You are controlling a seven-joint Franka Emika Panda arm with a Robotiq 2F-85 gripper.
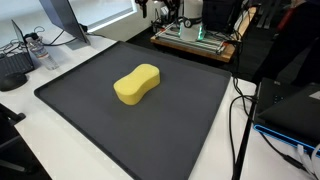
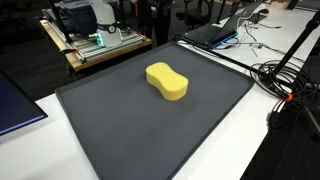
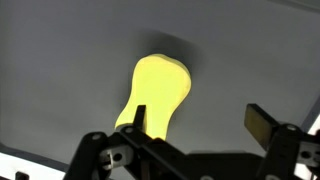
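Note:
A yellow peanut-shaped sponge [image 1: 137,84] [image 2: 167,82] lies flat on a large dark grey mat [image 1: 185,130] [image 2: 120,130] in both exterior views. In the wrist view the sponge [image 3: 155,90] sits on the mat [image 3: 60,60] below and ahead of my gripper [image 3: 200,120]. The gripper hangs above the mat, open, with nothing between its fingers. Its left fingertip [image 3: 140,116] overlaps the sponge's near end in the picture, and the right fingertip [image 3: 262,122] is over bare mat. The gripper shows at the top edge of the first exterior view.
A wooden bench with equipment [image 1: 195,40] [image 2: 95,45] stands past the mat's far edge. A laptop [image 2: 215,32] and black cables [image 2: 290,85] [image 1: 240,110] lie beside the mat. A monitor stand [image 1: 60,20] and a dark device [image 1: 12,68] sit on the white table.

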